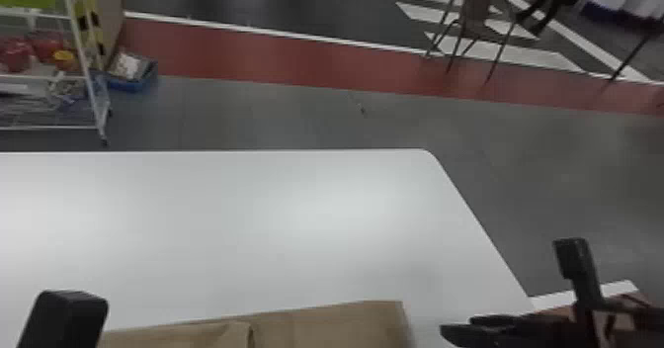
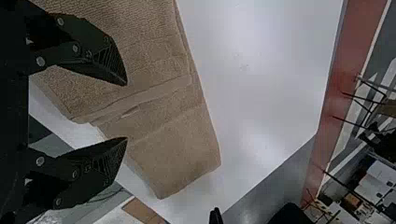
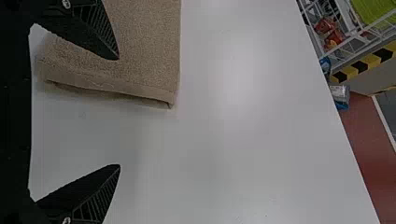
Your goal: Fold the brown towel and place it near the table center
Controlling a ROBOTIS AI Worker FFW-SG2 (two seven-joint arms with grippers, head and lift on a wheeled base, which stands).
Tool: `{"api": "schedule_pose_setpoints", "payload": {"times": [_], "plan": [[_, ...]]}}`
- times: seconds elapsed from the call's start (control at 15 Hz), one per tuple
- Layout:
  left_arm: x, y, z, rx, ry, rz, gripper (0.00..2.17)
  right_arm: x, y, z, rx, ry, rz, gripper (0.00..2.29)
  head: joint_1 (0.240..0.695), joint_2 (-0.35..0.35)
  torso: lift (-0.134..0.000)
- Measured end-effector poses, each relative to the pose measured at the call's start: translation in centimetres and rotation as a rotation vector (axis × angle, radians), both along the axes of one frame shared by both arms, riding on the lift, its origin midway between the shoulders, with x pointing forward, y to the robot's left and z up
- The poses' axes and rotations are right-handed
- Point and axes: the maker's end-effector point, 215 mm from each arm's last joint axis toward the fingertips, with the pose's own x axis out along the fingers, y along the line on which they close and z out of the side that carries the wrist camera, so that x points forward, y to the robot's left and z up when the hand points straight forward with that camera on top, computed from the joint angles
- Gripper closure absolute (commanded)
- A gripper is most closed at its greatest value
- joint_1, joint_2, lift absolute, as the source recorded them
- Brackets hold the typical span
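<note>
Along the bottom of the head view lies the brown towel (image 1: 326,325), flat on the white table (image 1: 276,233), with a layer edge crossing it. My left gripper (image 1: 64,317) is at its left end there, and my right gripper (image 1: 514,328) is off its right side. In the left wrist view the left gripper (image 2: 126,111) is open above the towel (image 2: 173,149), whose one part overlaps the other in a raised band. The right gripper (image 3: 119,112) stands open in its wrist view, one finger over the hemmed end of the towel (image 3: 144,51), the other over bare table.
Beyond the table's far edge stand a white rack (image 1: 84,65) with red items and a blue bin (image 1: 131,75) on the floor. A chair (image 1: 477,11) is at the far right. The table's right edge slants down close to my right arm.
</note>
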Motion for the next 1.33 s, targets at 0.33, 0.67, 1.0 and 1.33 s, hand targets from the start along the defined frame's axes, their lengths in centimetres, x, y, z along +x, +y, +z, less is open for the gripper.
{"api": "schedule_pose_setpoints", "payload": {"times": [0.33, 0.67, 1.0, 1.33], "plan": [[1.5, 4.0, -0.6, 0.027, -0.007, 0.085, 0.03, 1.3, 0.9, 1.4, -0.019, -0.07, 0.053, 0.05, 0.695, -0.35, -0.122], [4.0, 14.4, -0.1, 0.031, -0.066, 0.239, 0.03, 1.3, 5.8, 1.5, 0.051, -0.073, 0.111, 0.07, 0.695, -0.317, -0.122], [5.6, 24.8, 0.8, 0.017, -0.197, 0.369, 0.03, -0.3, 13.9, 0.2, 0.16, -0.009, 0.218, 0.08, 0.695, 0.067, -0.122], [4.9, 29.5, 0.2, -0.009, -0.209, 0.447, 0.03, -1.9, 21.8, -0.2, 0.247, 0.061, 0.33, 0.08, 0.695, 0.343, -0.122]]}}
